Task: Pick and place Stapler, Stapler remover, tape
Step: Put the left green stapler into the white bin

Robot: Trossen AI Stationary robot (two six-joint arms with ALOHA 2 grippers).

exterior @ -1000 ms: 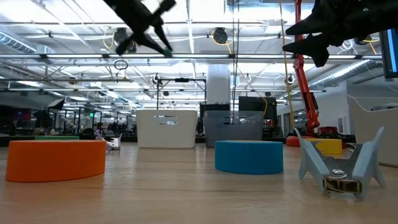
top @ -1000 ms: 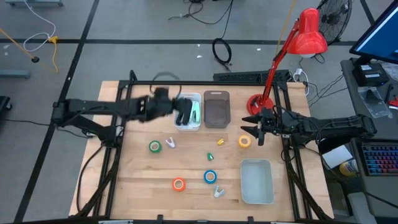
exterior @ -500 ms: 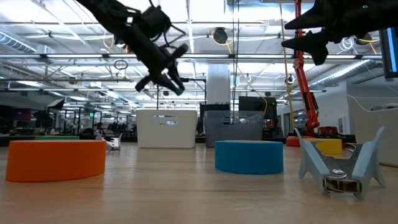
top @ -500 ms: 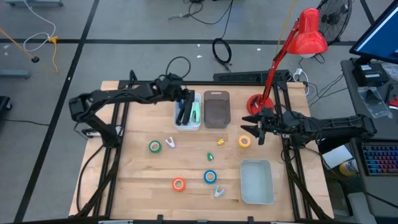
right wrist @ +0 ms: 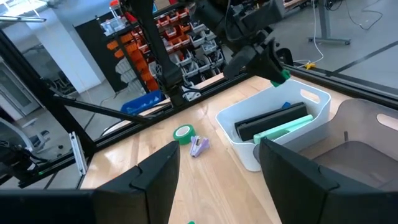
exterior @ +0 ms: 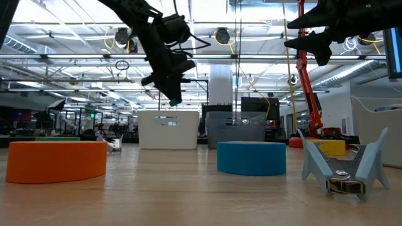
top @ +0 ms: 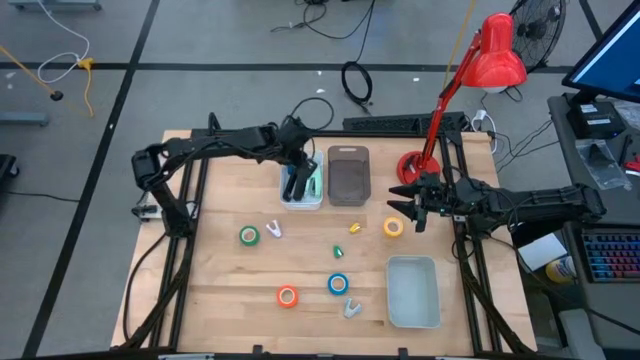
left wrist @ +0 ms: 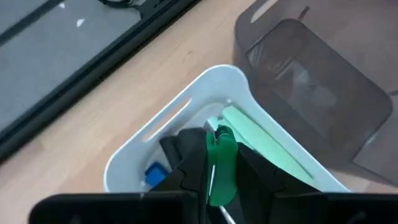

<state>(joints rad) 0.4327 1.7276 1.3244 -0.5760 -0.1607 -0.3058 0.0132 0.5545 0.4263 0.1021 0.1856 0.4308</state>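
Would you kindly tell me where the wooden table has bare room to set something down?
The wooden table is bare along its left edge, left of the green tape roll and orange tape roll. The middle is crowded, as is the white bin below the left gripper.

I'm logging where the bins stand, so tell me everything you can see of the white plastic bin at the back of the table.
The white plastic bin is a small open rectangular tub with rounded corners and a slot handle in each end wall. It stands upright on the wooden table, right beside a dark translucent bin. Inside lie a black stapler, a mint-green stapler and something small and blue. The left gripper hangs just over it, holding a small green piece.
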